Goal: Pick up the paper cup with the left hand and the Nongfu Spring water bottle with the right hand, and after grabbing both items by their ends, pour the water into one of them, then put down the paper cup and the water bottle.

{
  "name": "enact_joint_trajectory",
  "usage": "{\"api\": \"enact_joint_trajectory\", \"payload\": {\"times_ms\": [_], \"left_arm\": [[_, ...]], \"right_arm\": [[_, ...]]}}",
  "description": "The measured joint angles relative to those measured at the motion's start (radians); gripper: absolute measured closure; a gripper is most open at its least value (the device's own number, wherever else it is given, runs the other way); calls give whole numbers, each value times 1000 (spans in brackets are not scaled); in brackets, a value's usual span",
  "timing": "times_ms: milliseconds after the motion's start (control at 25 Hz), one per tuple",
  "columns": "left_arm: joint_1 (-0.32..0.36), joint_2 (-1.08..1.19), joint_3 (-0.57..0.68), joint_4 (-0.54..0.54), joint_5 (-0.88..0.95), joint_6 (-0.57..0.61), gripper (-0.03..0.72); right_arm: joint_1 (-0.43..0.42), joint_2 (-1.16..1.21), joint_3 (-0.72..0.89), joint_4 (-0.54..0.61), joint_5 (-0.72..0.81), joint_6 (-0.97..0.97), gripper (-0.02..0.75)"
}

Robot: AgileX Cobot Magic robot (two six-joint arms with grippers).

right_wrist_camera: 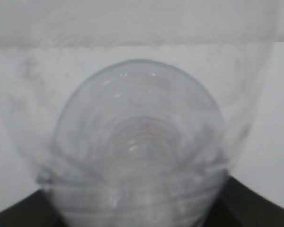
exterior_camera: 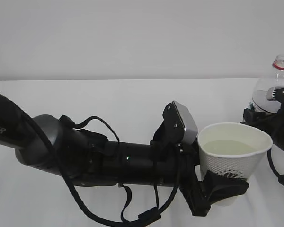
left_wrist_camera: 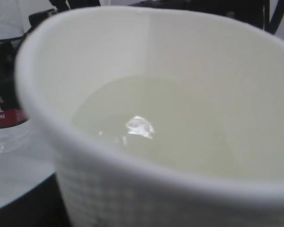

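The paper cup [exterior_camera: 234, 151] sits in the left hand [exterior_camera: 217, 189], water [exterior_camera: 228, 146] inside it. The Nongfu Spring water bottle [exterior_camera: 273, 90] stands at its 2 o'clock, in the right hand [exterior_camera: 279, 116].

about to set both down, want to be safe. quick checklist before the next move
1. Water in the paper cup: ok, water fills the lower part.
2. Left gripper shut on the cup's base: ok, cup upright.
3. Nongfu Spring water bottle back upright: ok, open neck points up at the exterior view's right edge.
4. Right gripper's hold on the bottle: ok as far as seen; the bottle fills the right wrist view, fingers mostly hidden.
5. Cap off the bottle: ok, no cap on the neck.
6. Landing spot on the table under the cup: ok as far as seen, the gripper hides only a small patch.
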Motion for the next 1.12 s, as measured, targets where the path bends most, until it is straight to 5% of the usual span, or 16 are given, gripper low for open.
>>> {"api": "enact_joint_trajectory", "payload": {"times_ms": [760,1120], "left_arm": [[0,0,0,-8,0,0,178],[0,0,0,-35,0,0,178]], "right_arm": [[0,0,0,-37,11,-55,101],[0,0,0,-38,-3,-76,83]]}}
